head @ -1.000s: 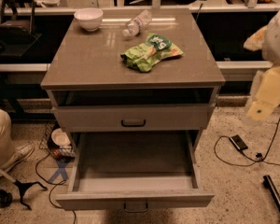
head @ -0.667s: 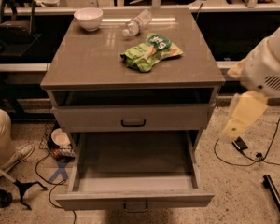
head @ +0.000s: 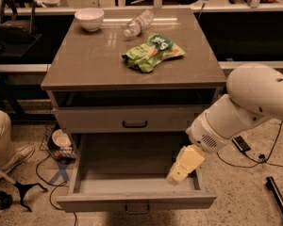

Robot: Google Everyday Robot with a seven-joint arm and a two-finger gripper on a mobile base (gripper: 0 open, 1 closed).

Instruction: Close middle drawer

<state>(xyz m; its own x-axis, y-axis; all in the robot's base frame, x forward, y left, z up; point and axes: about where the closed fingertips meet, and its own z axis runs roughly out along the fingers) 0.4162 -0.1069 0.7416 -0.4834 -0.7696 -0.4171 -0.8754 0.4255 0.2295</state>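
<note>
The middle drawer point(head: 136, 202) is pulled far out of the grey-beige cabinet point(head: 132, 74). Its deep plain box is empty, and its small dark bar handle point(head: 137, 210) sits low on the flat front panel. Above it, the top drawer front point(head: 99, 119) with a like handle is pushed in, with a dark gap over it. My gripper point(head: 179, 171), cream-coloured on a white arm point(head: 247, 102), hangs above the open drawer box at its right side, close to the right wall and just behind the front panel.
On the cabinet top lie a white bowl point(head: 89, 18), a plastic bottle point(head: 138, 23) and a green snack bag point(head: 153, 52). A person's leg and shoe point(head: 7, 145) are at the left, with cables and a small bowl point(head: 61, 139) on the floor. A dark device point(head: 241, 144) lies at the right.
My arm has swung left and down from beside the cabinet's right side. The gripper now hangs over the right part of the open middle drawer. The drawer has not moved.
</note>
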